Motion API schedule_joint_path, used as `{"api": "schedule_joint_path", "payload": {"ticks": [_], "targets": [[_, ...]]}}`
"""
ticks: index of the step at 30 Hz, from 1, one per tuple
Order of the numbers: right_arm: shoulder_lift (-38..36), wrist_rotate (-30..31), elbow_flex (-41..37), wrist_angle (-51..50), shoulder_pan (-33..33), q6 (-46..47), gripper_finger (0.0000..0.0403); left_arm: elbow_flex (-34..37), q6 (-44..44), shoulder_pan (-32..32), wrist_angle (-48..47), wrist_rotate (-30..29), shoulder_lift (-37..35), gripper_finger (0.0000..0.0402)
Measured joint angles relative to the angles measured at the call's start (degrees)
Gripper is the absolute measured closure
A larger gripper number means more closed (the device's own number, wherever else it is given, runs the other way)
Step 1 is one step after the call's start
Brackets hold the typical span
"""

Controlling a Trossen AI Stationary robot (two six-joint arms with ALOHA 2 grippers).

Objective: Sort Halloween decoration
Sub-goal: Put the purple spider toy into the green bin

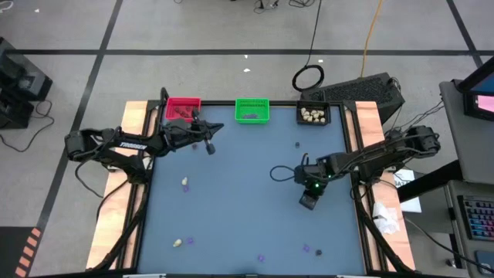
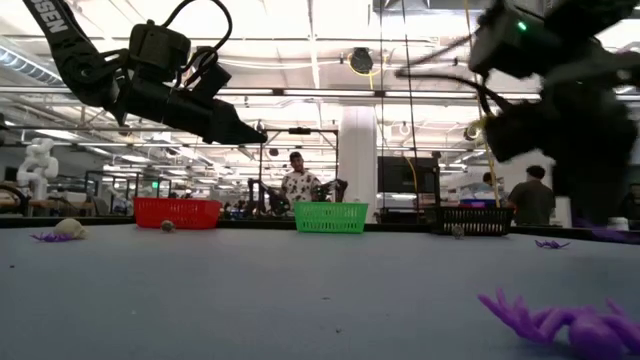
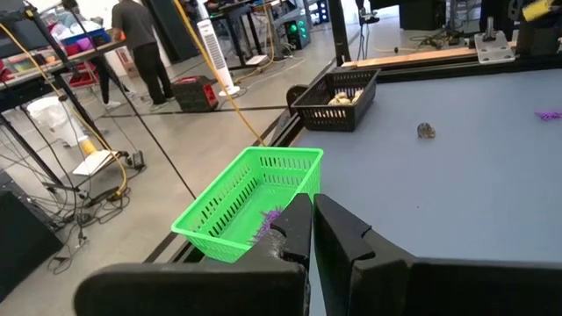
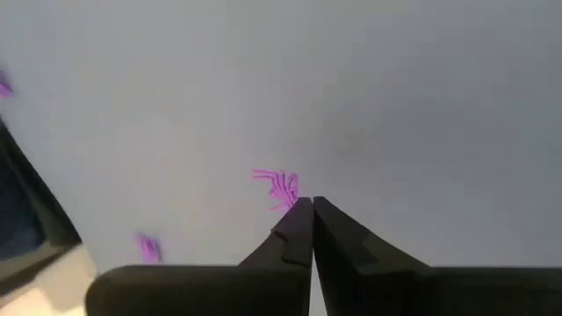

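The blue table (image 1: 247,193) is bordered by wooden side strips, and along its far edge a red bin (image 1: 183,108), a green bin (image 1: 252,110) and a black bin (image 1: 313,115) are lined up, the black one holding cream-white lumps (image 1: 312,116). The middle of the table is largely open, with wide bare room between the two arms. The Halloween decoration is scattered thinly: a cream lump (image 1: 185,183) lies left of centre, another (image 1: 179,242) sits near the front left, a dark lump (image 1: 297,144) rests near the black bin, and flat purple bits (image 1: 306,249) lie close to the front edge. The left gripper (image 1: 210,148) is held above the table just in front of the red bin, its fingers (image 3: 303,230) pressed together with nothing seen between them. The right gripper (image 1: 308,202) is lowered at the right side of the table, near the wooden strip, with its fingers (image 4: 307,230) closed against each other. In the right wrist view a purple spider-like bit (image 4: 279,187) lies flat just beyond the fingertips, its thin legs fanned away from them; whether it is pinched cannot be told. A larger purple piece (image 2: 560,322) is seen in the low view, lying flat with its legs spread along the tabletop.
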State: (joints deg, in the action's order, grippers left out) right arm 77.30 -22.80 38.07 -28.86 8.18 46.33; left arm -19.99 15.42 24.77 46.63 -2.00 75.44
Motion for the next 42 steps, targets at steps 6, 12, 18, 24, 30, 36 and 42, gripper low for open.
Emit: {"api": "schedule_joint_path", "payload": {"ticks": [6,12,18,24,30,36,42], "targets": [[0.0,6.6,7.4,0.2,-3.2,-6.4,0.0403,0.0,0.0,0.0,0.0,0.0,0.0,0.0391],[0.0,18.5,12.7,3.0,-9.9,-14.1,0.0403,0.0,0.0,0.0,0.0,0.0,0.0,0.0391],[4.2,24.7,18.5,6.4,-20.1,-24.6,0.0403,0.0,-0.1,0.0,0.0,0.0,0.0,0.0391],[15.3,24.2,28.1,8.6,-30.8,-39.5,0.0403,0.0,-1.6,0.0,-0.4,0.0,0.0,0.0391],[29.3,21.0,43.5,7.5,-38.2,-50.0,0.0403,0.0,-1.6,0.0,-1.3,0.0,0.0,0.0391],[40.5,17.3,56.7,1.1,-42.6,-55.6,0.0403,0.0,-1.7,0.0,-1.8,0.0,0.0,0.0391],[46.6,16.7,62.4,-3.1,-44.6,-58.5,0.0402,0.0,-1.9,0.0,-2.8,0.0,0.0,0.0391]]}}
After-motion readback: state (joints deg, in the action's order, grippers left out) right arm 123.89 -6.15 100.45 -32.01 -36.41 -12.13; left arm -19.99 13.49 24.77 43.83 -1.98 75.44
